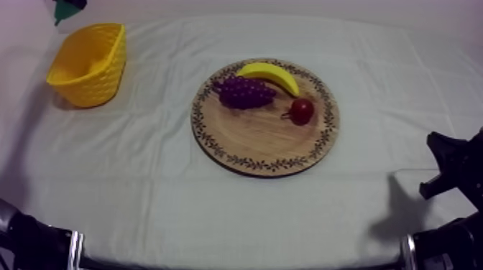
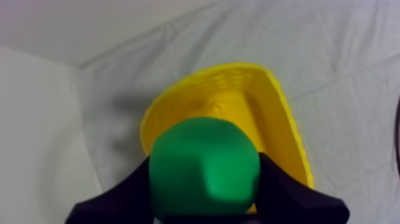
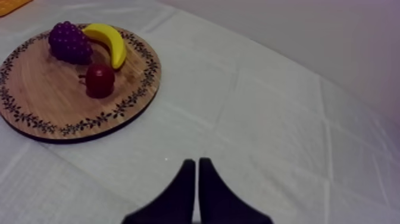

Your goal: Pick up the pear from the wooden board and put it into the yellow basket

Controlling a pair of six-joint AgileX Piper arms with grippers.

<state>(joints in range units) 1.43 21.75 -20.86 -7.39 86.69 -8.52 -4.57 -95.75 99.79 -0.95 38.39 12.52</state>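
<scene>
The green pear [image 2: 205, 167] is held between the black fingers of my left gripper [image 2: 205, 182], which is shut on it just above the open yellow basket [image 2: 280, 113]. From above, the pear [image 1: 67, 10] and left gripper [image 1: 73, 3] hang at the far left, behind the basket [image 1: 108, 54]. The round wooden board [image 1: 251, 140] lies mid-table. My right gripper [image 3: 196, 164] is shut on nothing, its fingers a narrow wedge over bare cloth to the right of the board [image 3: 47, 104]; it rests low at the right side [image 1: 442, 164].
On the board lie a banana [image 1: 269, 74], a bunch of purple grapes [image 1: 244, 91] and a small red fruit [image 1: 302, 110]. The same banana [image 3: 110, 40], grapes [image 3: 68, 42] and red fruit [image 3: 99, 80] lie ahead of the right gripper.
</scene>
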